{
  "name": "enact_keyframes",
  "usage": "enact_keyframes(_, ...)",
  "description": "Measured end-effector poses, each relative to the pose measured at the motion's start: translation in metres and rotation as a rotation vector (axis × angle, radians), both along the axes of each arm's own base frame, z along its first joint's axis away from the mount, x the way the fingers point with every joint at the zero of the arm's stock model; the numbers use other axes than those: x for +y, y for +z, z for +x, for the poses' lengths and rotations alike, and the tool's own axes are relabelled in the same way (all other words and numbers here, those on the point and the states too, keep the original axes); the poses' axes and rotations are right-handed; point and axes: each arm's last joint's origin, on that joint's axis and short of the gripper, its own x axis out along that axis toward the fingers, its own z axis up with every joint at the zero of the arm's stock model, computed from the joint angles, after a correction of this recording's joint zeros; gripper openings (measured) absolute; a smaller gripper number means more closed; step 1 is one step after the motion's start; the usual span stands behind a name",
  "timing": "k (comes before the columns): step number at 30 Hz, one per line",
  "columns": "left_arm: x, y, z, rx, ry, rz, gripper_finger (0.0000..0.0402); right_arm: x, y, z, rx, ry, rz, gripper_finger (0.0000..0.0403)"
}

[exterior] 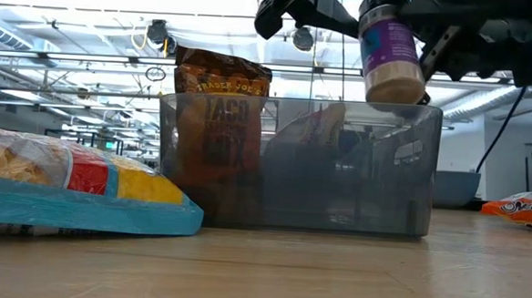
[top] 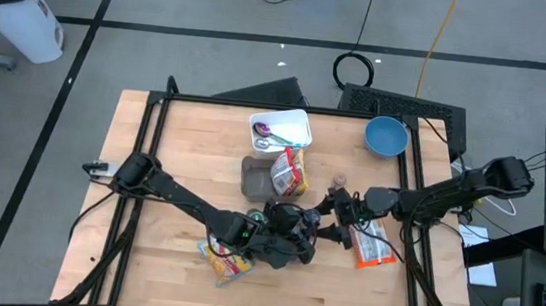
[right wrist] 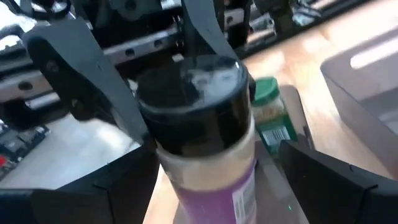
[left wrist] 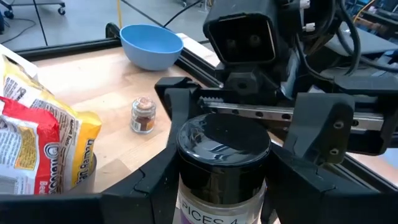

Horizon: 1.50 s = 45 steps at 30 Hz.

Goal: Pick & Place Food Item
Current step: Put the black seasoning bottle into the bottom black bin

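While the grey bin (exterior: pixel 297 164) held a taco bag (exterior: pixel 218 119), the left gripper (left wrist: pixel 217 168) clasped the spice jar (exterior: pixel 391 51); the right gripper (right wrist: pixel 205 168) gaped wide around it.

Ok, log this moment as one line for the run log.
left gripper: shut on spice jar, lifted above table | right gripper: open, fingers either side of jar | grey bin: holds taco bag

A pale wood bench (top: pixel 162 263) with a smooth matt grain and a black metal frame. A clear spice jar (exterior: pixel 391 51) has a glossy black plastic lid and a purple paper label. A smoky translucent plastic bin (exterior: pixel 297 164) holds a shiny crinkled foil snack bag (exterior: pixel 222 83). A smooth blue bowl (top: pixel 385 136) looks matt. The left tool (left wrist: pixel 221 174) is matt black plastic
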Motion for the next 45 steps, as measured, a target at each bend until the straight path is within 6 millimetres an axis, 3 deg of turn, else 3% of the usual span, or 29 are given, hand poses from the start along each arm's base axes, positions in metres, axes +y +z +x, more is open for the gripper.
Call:
enact_keyframes(10, 0.003, 0.003, 0.002, -0.02, 0.004, 0.004, 0.0205, 0.0, 0.0, 0.003, -0.038, -0.02, 0.005, 0.0304)
enact_keyframes(25, 0.006, 0.002, 0.003, -0.027, 0.014, -0.009, 0.0206, 0.001, 0.002, 0.003, -0.063, 0.008, 0.001, 0.019)
enact_keyframes(33, 0.016, 0.004, 0.007, -0.025, -0.026, -0.049, 0.0257, 0.001, 0.002, 0.003, -0.059, 0.011, 0.0, 0.0189)
enact_keyframes(42, 0.031, 0.01, 0.015, -0.049, -0.115, -0.107, 0.0264, 0.001, 0.002, 0.003, -0.065, 0.015, -0.002, 0.0182)
enact_keyframes(45, 0.035, 0.023, 0.009, -0.04, -0.132, -0.079, 0.0265, 0.001, 0.004, 0.003, -0.076, 0.011, 0.0, 0.0181)
